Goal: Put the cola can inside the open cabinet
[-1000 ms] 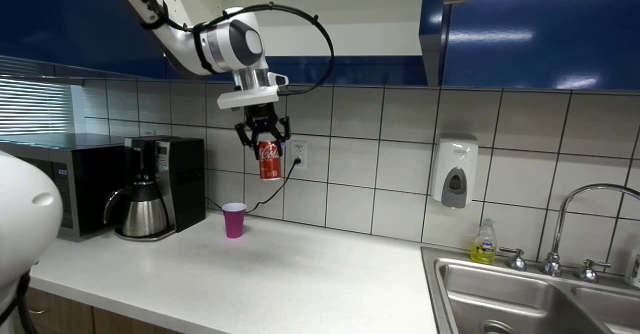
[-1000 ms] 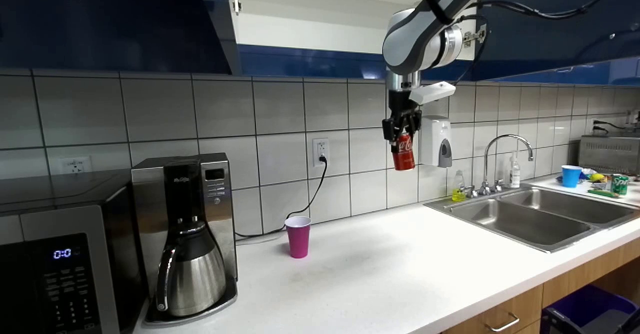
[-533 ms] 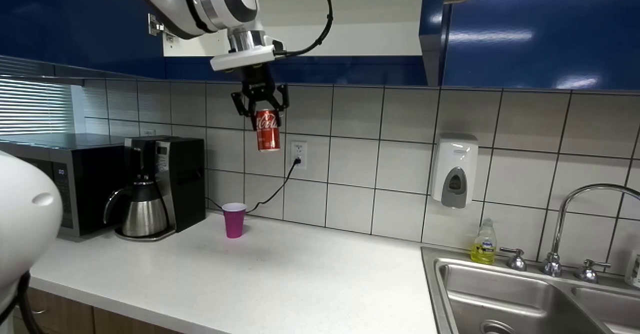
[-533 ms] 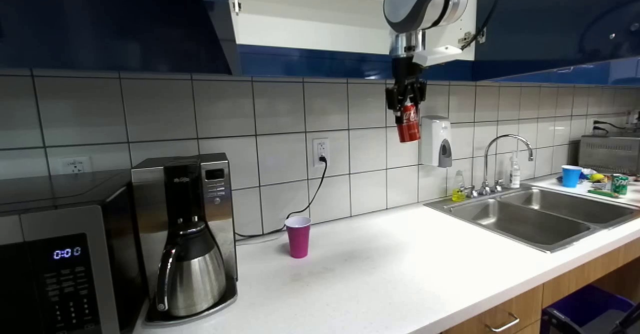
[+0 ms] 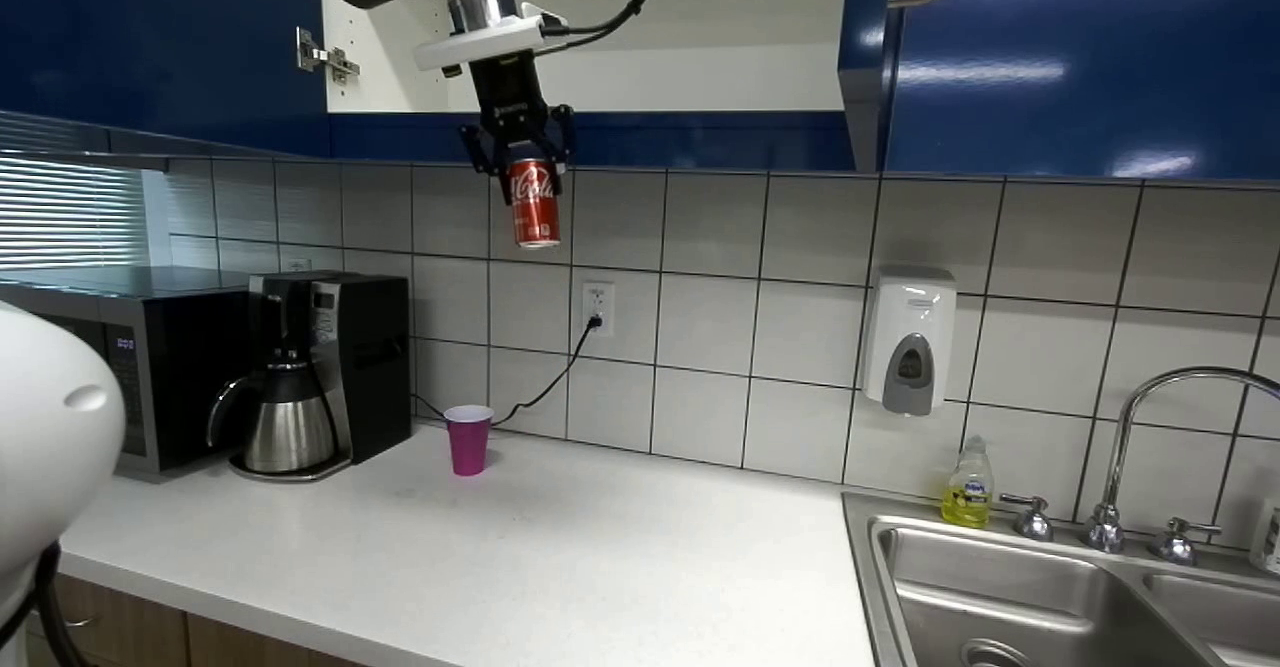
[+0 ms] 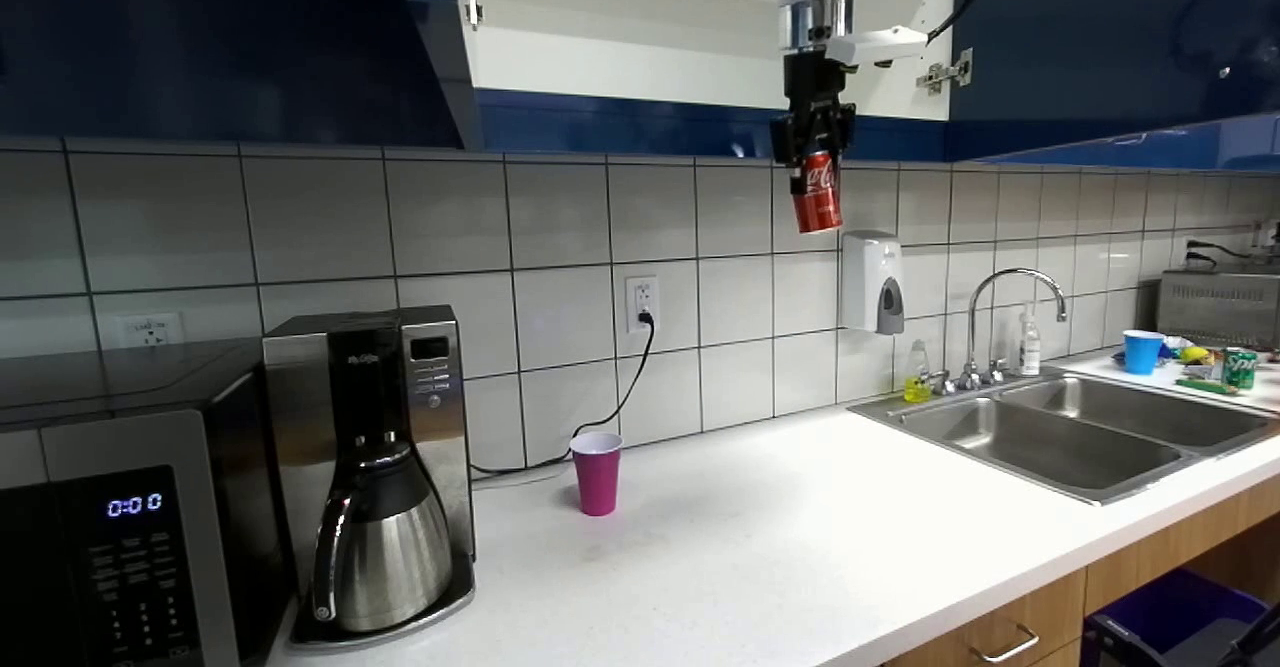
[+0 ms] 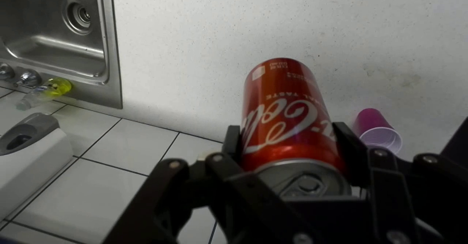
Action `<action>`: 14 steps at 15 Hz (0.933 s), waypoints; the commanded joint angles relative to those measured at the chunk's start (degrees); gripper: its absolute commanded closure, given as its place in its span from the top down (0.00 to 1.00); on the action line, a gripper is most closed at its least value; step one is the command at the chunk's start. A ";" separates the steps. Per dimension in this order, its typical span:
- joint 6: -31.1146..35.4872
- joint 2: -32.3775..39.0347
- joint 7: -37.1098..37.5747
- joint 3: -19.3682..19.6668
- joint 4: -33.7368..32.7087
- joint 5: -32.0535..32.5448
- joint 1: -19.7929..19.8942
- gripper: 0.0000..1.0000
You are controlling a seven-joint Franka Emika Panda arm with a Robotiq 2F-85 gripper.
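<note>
while the jaws clamp the cola can [image 5: 535, 212], it hangs higher than before, still lower than the open cabinet [image 5: 690, 72]

Cola can [image 7: 287, 112]: red w/ white script, metal tab top; held in air, top up, slt. tilted, outside open cabinet [image 5: 690, 37], seen below its opening in both ext. views. Latter: glossy dk. blue, white int.

I saw a white-lettered red cola can [image 5: 536, 217], the blue, pale-lined cabinet [image 5: 690, 77] above it, dark-gridded white tiles [image 5: 705, 332] behind, a magenta cup [image 5: 468, 447] below.
</note>
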State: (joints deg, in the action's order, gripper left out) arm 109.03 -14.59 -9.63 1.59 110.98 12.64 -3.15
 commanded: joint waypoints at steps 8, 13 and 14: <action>-8.62 2.12 0.43 -1.50 -15.50 -0.85 0.68 0.39; -10.22 5.46 0.84 -2.05 -23.17 -0.69 0.62 0.39; -10.69 6.24 0.86 -2.11 -24.72 -0.72 0.63 0.39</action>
State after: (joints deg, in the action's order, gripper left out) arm 101.70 -11.71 -9.62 0.48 93.34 12.62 -3.15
